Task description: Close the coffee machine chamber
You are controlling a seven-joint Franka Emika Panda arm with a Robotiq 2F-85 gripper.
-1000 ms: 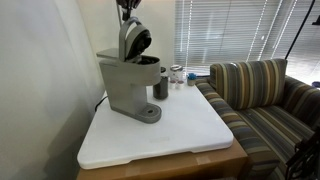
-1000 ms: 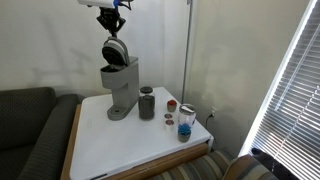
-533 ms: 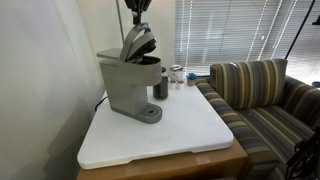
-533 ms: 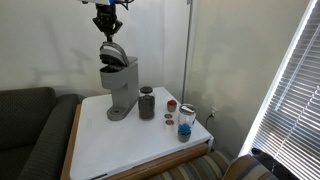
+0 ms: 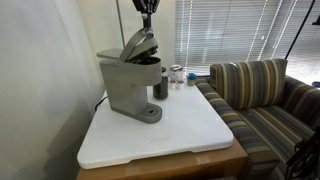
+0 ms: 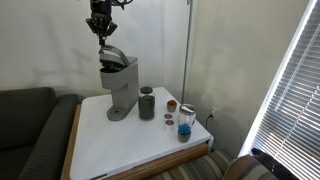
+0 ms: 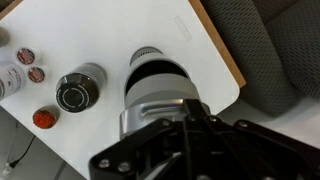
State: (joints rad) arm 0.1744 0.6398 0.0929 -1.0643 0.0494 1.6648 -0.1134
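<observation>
The grey coffee machine [image 5: 126, 82] [image 6: 118, 86] stands at the back of the white tabletop. Its chamber [image 5: 141, 44] [image 6: 113, 55], the rounded grey lid, is tilted partway down over the body, with a gap still showing at its front. My gripper [image 5: 148, 26] [image 6: 102, 38] comes down from above, shut, with its tips against the top of the lid and nothing held between them. In the wrist view the closed fingers [image 7: 187, 103] lie over the grey lid [image 7: 153, 85].
A dark jar [image 5: 160, 85] [image 6: 147, 103] [image 7: 80, 92] stands beside the machine. Small jars [image 5: 177, 75] [image 6: 186, 122] and a red lid [image 6: 171, 105] sit further along. A striped sofa [image 5: 265, 100] borders the white table [image 5: 170, 135]. A wall is behind the machine.
The lid has swung from nearly upright down to a low tilt. My shut gripper has moved down and forward with it, staying on top of the lid.
</observation>
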